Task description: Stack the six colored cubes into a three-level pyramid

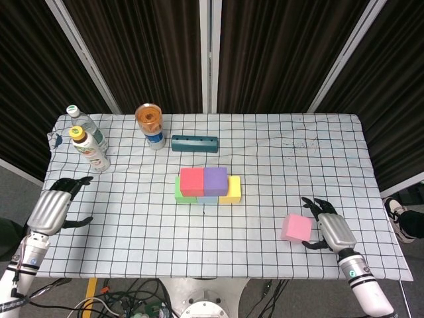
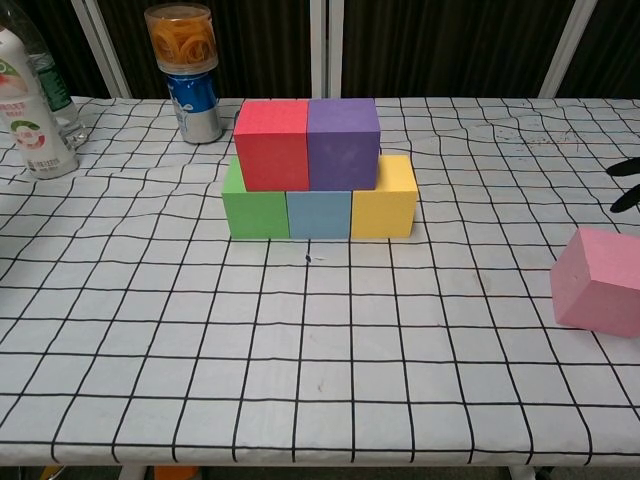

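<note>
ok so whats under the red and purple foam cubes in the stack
A row of three foam cubes: green cube, light blue cube and yellow cube. The red cube and purple cube rest on them. Most of the blue cube's top is covered.

Both hands share one build. The left hand (image 1: 48, 211) has a ribbed, silver-grey metallic shell over its back, with slim black fingers (image 1: 71, 182) coming out of its front edge. Behind the shell sits a white, rounded wrist segment carrying a small round teal marking, then a dark band. The right hand (image 1: 333, 230) has the same ribbed silver shell and black fingers (image 1: 311, 203); behind it the white forearm shows a teal dot and black rings. In the chest view only dark fingertips (image 2: 626, 185) of the right hand show at the frame edge.
</note>
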Robot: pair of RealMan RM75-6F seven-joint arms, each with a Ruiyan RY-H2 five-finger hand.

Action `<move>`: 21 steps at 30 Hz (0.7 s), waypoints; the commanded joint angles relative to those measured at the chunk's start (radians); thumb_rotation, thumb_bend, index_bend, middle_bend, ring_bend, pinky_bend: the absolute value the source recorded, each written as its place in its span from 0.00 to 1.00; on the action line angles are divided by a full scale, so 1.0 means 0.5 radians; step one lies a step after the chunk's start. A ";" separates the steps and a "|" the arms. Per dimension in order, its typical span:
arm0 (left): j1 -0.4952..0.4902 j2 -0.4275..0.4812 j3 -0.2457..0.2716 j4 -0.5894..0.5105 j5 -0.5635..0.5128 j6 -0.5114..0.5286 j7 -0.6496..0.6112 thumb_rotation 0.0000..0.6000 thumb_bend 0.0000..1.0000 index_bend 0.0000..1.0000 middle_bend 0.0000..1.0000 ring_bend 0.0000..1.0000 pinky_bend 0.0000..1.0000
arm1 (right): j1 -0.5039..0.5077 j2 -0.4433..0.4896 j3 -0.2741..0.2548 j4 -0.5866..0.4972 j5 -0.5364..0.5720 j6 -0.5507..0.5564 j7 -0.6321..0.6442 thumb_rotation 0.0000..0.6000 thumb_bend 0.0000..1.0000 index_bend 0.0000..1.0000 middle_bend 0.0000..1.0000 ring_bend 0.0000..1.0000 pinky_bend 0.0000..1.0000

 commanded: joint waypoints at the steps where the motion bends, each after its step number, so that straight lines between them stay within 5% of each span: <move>1: -0.001 -0.002 -0.001 0.002 -0.006 -0.005 -0.006 1.00 0.09 0.17 0.24 0.24 0.18 | 0.003 -0.056 0.017 0.059 -0.023 -0.047 0.038 1.00 0.09 0.00 0.21 0.00 0.00; 8: -0.004 -0.002 -0.002 0.008 -0.010 -0.012 -0.021 1.00 0.09 0.17 0.24 0.24 0.18 | 0.001 -0.104 0.029 0.125 -0.092 -0.083 0.048 1.00 0.22 0.00 0.32 0.00 0.00; 16: 0.002 0.017 -0.013 -0.006 -0.013 0.008 -0.034 1.00 0.09 0.17 0.24 0.24 0.18 | 0.213 0.312 0.185 -0.113 -0.460 -0.197 0.422 1.00 0.24 0.00 0.35 0.02 0.00; 21: 0.008 0.028 -0.017 -0.023 -0.034 0.014 -0.010 1.00 0.09 0.17 0.23 0.24 0.18 | 0.446 0.487 0.360 -0.250 -0.428 -0.422 0.497 1.00 0.24 0.00 0.35 0.02 0.00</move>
